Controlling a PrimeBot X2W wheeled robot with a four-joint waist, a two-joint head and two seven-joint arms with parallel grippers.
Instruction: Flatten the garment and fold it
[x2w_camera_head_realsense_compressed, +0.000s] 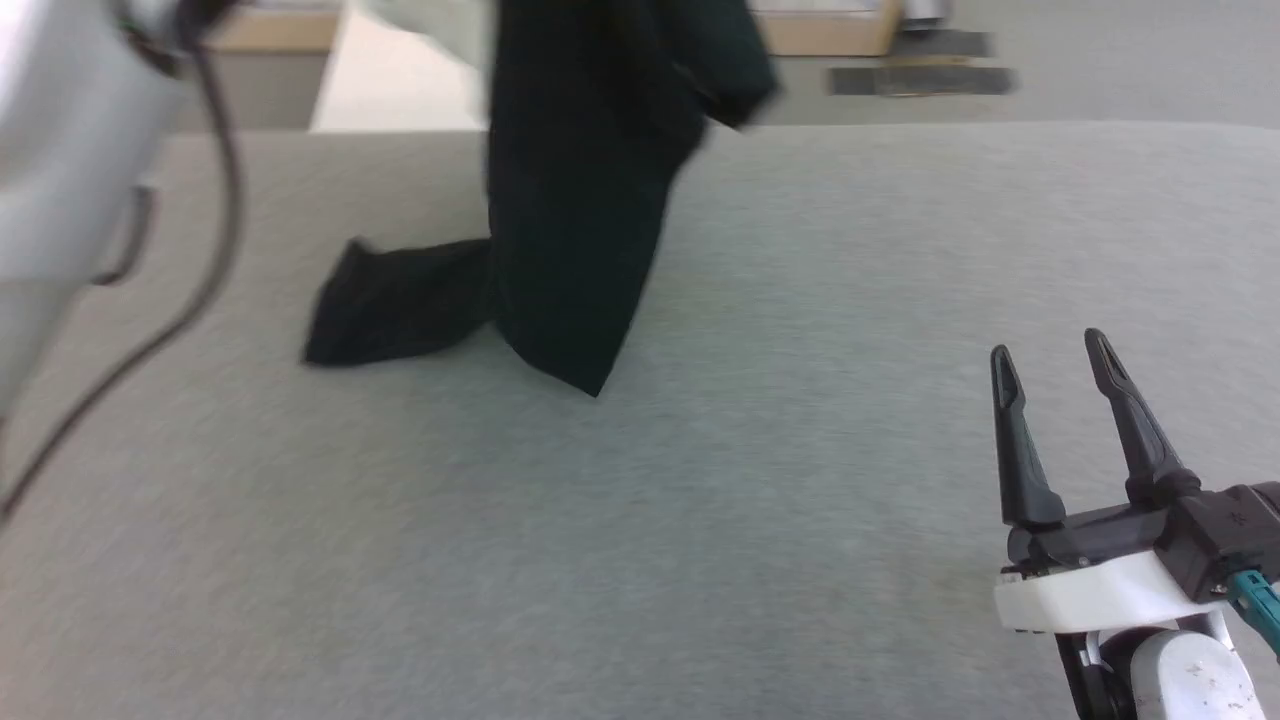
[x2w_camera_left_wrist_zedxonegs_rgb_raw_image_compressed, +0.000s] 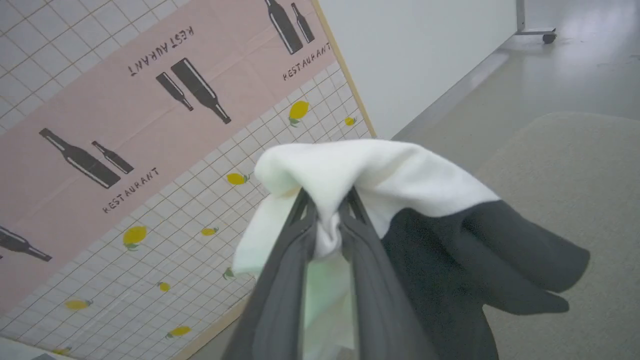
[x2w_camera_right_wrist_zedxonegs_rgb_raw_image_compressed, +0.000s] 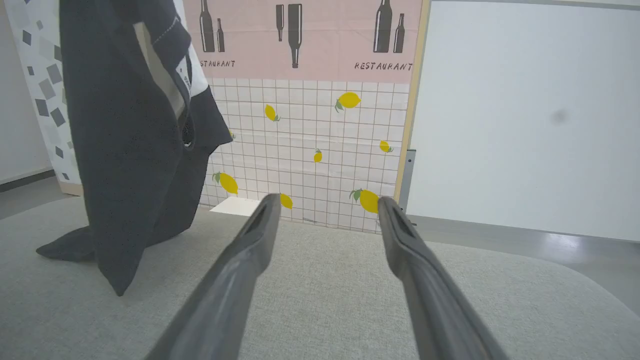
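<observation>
One grey table lies under the garment, which hangs with a sleeve end and a corner trailing on it. The left gripper pinches a bunch of its white fabric, a small hold that could slip and drop it in a heap; the right gripper stands spread and empty, well apart. The garment's top is cut off in the head view, and its print is hidden.

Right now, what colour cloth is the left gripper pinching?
White garment fabric; best in left wrist view.
</observation>
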